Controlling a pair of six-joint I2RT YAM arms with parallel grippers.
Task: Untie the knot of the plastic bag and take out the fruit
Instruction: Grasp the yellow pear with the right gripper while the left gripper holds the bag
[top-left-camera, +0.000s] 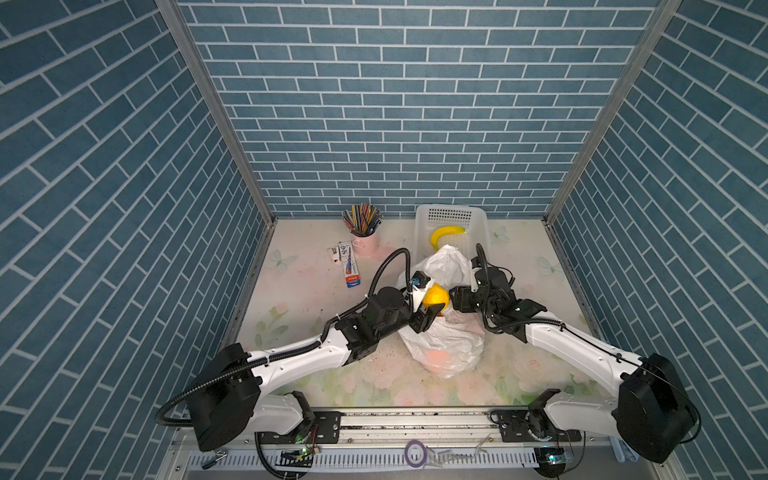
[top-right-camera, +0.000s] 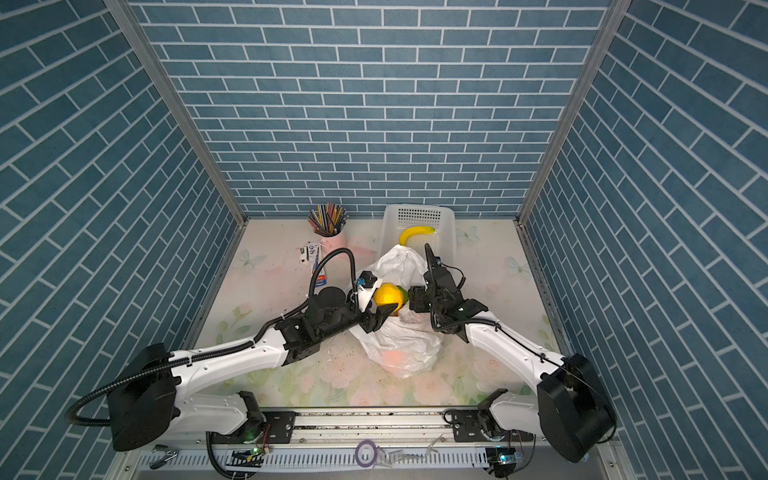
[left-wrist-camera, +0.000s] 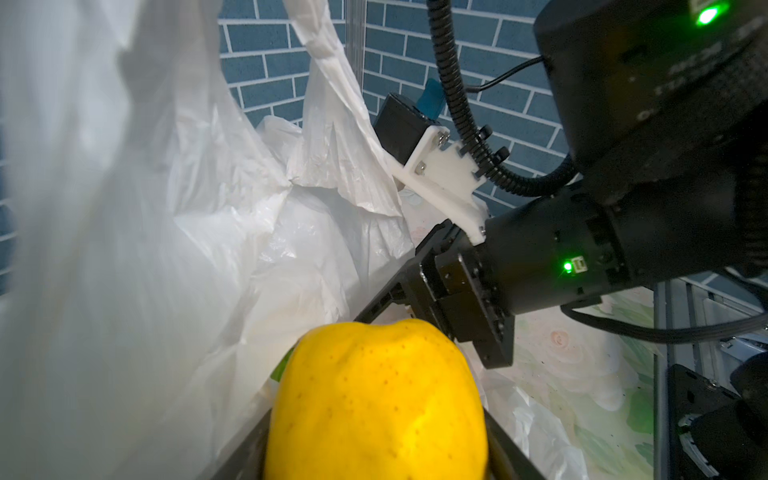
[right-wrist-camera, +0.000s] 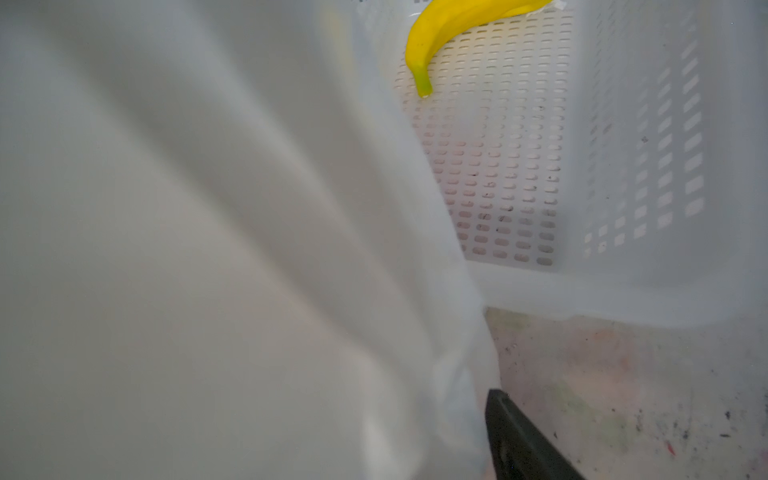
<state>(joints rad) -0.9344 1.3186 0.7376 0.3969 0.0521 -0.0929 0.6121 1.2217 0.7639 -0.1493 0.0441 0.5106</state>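
Lemon-yellow round fruit (left-wrist-camera: 374, 399) sits clamped in the left gripper (top-left-camera: 432, 303), jaws spread wide, over the crinkly white plastic bag (top-left-camera: 449, 349) mid-frame, can't tell if the right gripper (top-left-camera: 454, 300) is holding anything, so the take-out step probably just needs a lift clear next.

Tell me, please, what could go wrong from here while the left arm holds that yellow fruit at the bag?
The yellow fruit is smooth and round, and the left gripper holds it only between its fingers, so it may slip. The right gripper sits very close beside it; moving off could bump the two arms. The plastic bag stands up between the fruit and the basket, so loose plastic might snag and drag along.
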